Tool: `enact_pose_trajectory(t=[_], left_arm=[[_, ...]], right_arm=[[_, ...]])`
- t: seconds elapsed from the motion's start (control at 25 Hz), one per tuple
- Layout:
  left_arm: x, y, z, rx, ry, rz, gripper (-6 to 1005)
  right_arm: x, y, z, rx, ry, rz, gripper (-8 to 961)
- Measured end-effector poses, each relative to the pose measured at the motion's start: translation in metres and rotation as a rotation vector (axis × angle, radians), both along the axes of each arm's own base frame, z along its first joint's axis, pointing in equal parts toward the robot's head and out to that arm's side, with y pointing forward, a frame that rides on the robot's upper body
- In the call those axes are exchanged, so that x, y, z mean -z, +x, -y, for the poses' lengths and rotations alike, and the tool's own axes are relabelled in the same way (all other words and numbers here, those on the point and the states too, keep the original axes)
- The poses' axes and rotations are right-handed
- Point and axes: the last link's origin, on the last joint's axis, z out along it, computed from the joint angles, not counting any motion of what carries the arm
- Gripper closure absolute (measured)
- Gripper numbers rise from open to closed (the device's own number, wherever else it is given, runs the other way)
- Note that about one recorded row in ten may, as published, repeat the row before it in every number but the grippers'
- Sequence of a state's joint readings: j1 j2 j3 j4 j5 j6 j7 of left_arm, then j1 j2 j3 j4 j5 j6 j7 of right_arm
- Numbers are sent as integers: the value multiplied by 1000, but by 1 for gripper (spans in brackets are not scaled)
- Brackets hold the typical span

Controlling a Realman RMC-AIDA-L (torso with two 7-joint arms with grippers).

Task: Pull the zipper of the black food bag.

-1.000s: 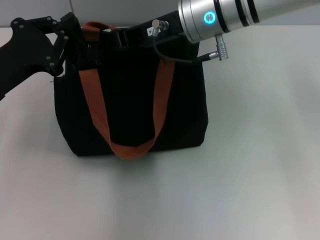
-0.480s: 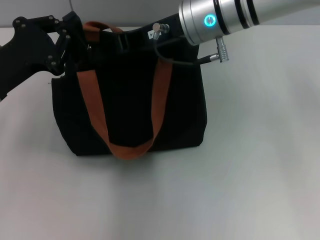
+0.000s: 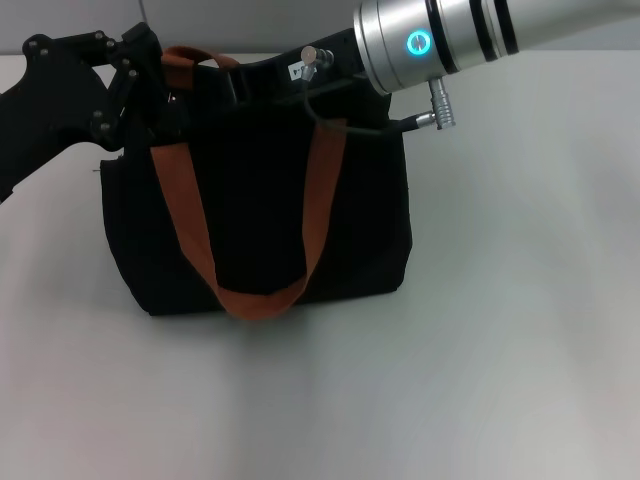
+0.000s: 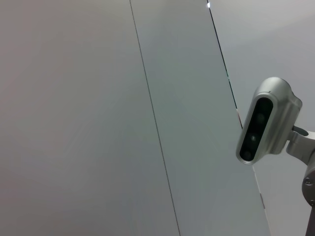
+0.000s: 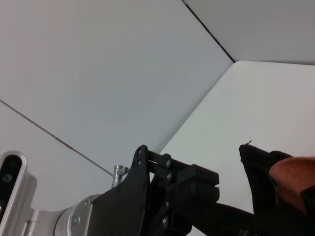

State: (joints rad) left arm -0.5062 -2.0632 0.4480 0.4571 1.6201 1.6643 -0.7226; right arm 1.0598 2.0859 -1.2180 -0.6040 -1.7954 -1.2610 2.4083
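Left gripper (image 3: 165, 95) is pressed against the top left corner of the black food bag (image 3: 260, 215), and whether its fingers are clamped on the fabric I cannot tell, black on black. Right gripper (image 3: 240, 80) is over the top edge near the same corner; its fingers are hidden too, and the zipper is not visible from the head view. Compared with a second ago, the right arm has slid leftward along the top edge and the bag's top left corner has shifted slightly. That reads as the right gripper lining up for a grip while the left side braces, though the pull tab stays unseen. The bag stands upright on the white worktop (image 3: 500, 350), orange strap (image 3: 255, 295) hanging down its front.
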Motion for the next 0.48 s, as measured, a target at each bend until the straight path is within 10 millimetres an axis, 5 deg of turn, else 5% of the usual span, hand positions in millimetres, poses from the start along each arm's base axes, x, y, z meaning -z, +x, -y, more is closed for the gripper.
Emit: enact_pose_trajectory(t=[0.48], left_arm=[[1,1,0,4,-5,0,885]], right_arm=[[-1,1,-1,14,10,-21,626]])
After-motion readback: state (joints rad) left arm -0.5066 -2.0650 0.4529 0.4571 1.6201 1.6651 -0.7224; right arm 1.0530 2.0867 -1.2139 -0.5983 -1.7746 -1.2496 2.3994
